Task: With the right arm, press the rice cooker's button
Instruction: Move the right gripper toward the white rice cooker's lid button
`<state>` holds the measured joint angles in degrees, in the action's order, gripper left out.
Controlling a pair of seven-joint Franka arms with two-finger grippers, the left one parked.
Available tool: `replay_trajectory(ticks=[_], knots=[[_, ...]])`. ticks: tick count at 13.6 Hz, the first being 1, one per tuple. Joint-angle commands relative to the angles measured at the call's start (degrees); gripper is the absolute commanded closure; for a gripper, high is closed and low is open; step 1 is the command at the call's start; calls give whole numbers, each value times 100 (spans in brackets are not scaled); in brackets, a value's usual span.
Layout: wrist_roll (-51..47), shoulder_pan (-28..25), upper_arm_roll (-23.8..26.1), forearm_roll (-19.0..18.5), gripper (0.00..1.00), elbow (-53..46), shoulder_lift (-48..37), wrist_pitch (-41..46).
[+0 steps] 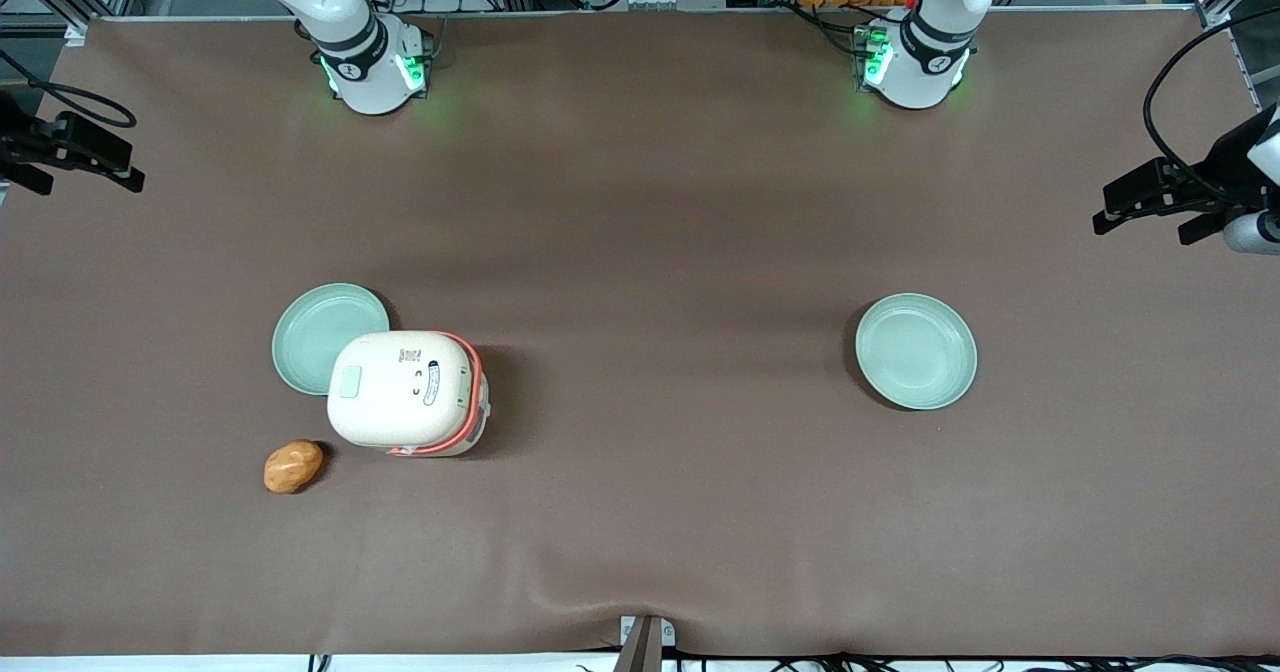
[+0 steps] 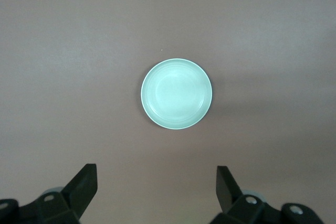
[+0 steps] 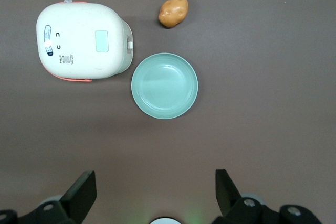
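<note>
Rice cooker (image 1: 408,392) first: a small cream-white rounded-square cooker with an orange-red trim band, sitting on the brown table (image 1: 640,202) toward the working arm's end, lid shut. On that cream lid sits the button (image 1: 350,382), a small pale mint-green rounded-rectangle pad, and nothing is touching it. An oval white printed label (image 1: 433,383) lies on the same lid, away from the button.

Tucked right against the cooker, a little farther from the front camera, is a round pale green plate (image 1: 318,332), its edge partly hidden by the cooker's body. Nearer the front camera than the cooker, just beside its corner, lies a small orange-brown potato-shaped lump (image 1: 293,466).

Up high, the black two-finger gripper (image 3: 156,191) of the right arm hangs well above the table, looking straight down; its two fingers (image 3: 81,191) stand wide apart with nothing between them. From the wrist, cooker, plate and lump all lie well clear of those fingertips.

Toward the parked arm's end, a second round pale green plate (image 1: 916,351) rests alone on the brown surface.
</note>
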<state>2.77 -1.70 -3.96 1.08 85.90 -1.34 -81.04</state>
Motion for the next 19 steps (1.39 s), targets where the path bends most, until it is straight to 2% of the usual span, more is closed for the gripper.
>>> replay_trajectory(ticks=[1,5,9,12,18,19], knots=[[-75,38,36,-29,0,-162,63,62],[-40,-23,53,-3,0,-162,317,62],[-31,-322,53,76,0,-425,914,36],[-14,-340,53,392,0,-496,1389,-227],[-75,-779,45,366,0,-425,1776,-773],[-84,-788,45,384,4,-434,1847,-799]])
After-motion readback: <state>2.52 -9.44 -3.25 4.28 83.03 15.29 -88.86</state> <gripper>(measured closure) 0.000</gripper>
